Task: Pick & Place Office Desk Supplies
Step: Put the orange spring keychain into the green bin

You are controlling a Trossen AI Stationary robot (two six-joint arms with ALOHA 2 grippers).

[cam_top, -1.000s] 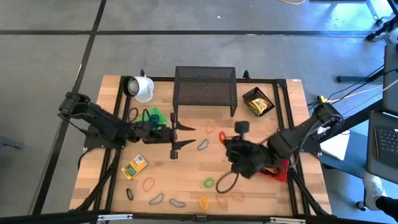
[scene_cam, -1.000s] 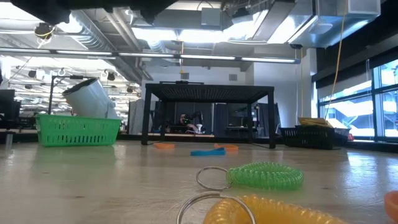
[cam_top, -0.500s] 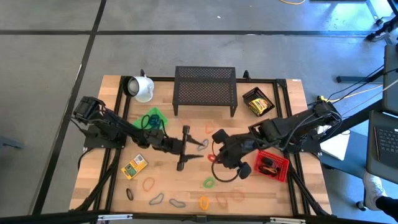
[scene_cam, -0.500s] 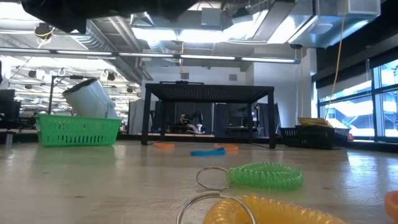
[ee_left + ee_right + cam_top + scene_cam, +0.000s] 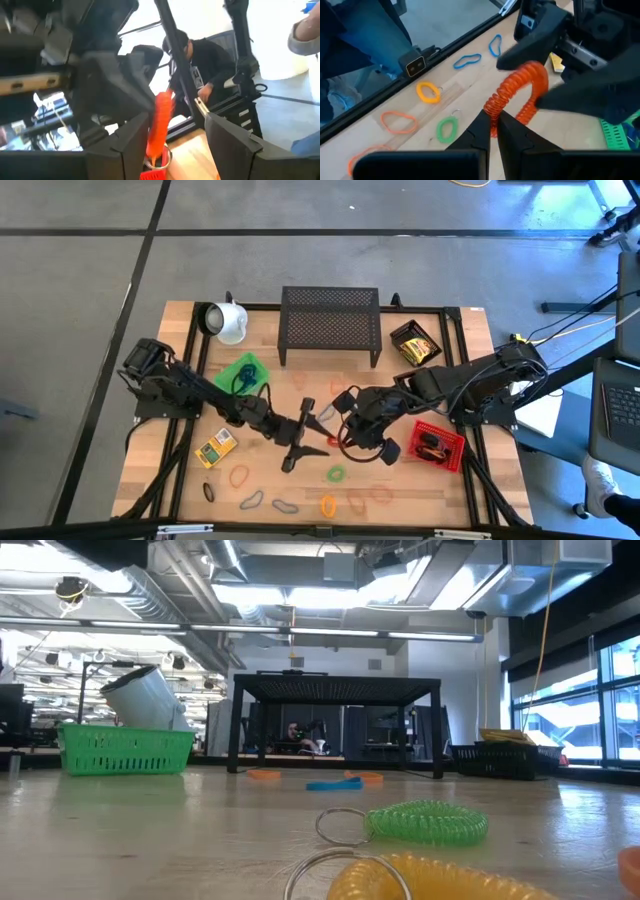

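High view: right gripper [image 5: 345, 418] clamped on orange coil [image 5: 517, 95], in front of mesh shelf [image 5: 330, 325]; left gripper [image 5: 308, 428] spread wide, around coil.

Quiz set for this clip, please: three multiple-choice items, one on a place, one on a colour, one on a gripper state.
1. Where does the white mug lie?
A. inside the red basket
B. at the table's far left corner, beside the black mesh shelf
C. on top of the shelf

2. What colour is the coiled loop in the right gripper?
A. orange-red
B. blue
C. green

3. How does the left gripper stand?
A. shut on a yellow box
B. out of sight
C. open, around the coil

Answers:
1 B, the high view shows it lying left of the shelf.
2 A, the right wrist view shows the pinched coil.
3 C, the left wrist view shows its fingers spread with the coil between them.
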